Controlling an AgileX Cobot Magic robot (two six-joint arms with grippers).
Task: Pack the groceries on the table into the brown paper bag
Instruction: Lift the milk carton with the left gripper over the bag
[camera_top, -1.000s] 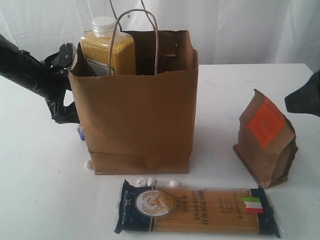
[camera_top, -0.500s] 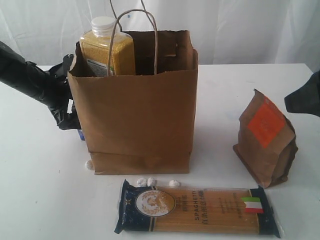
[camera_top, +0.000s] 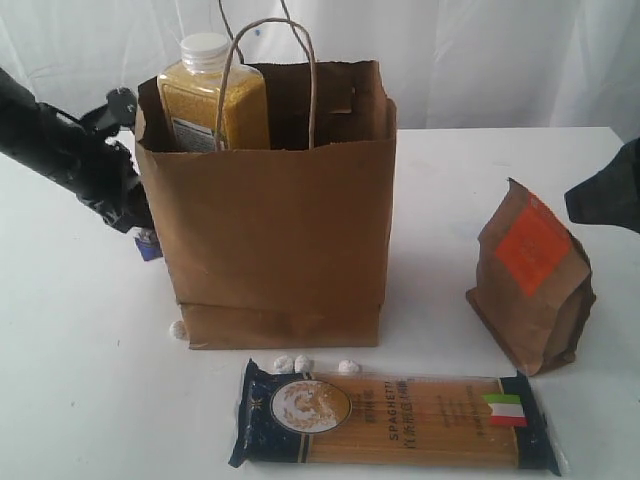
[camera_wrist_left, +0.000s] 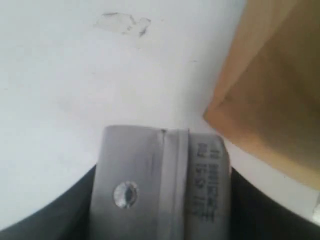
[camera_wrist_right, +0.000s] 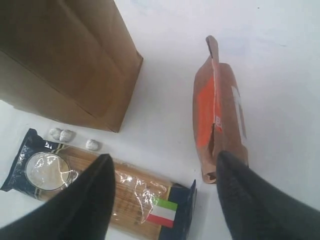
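Observation:
The brown paper bag (camera_top: 280, 200) stands upright on the table (camera_top: 80, 380), and the white-capped bottle of yellow grains (camera_top: 215, 95) pokes out of its rim. My left gripper (camera_top: 135, 225) is beside the bag's left wall, shut on a silver-grey item with printed text (camera_wrist_left: 150, 180); a blue bit of the item (camera_top: 148, 245) shows below the fingers. The spaghetti pack (camera_top: 400, 415) lies flat in front of the bag. The orange-labelled brown pouch (camera_top: 530, 290) stands to the right. My right gripper (camera_wrist_right: 164, 160) hangs open above the pack and pouch.
Several tiny white pebble-like bits (camera_top: 300, 363) lie between the bag's base and the spaghetti pack, and one more (camera_top: 178, 329) sits at the bag's left corner. A white curtain (camera_top: 480, 60) closes off the back of the table.
The left gripper's jaws have closed on the silver-grey item. The gripper has risen slightly beside the bag, and the blue bit has lifted with it. The right arm has not moved.

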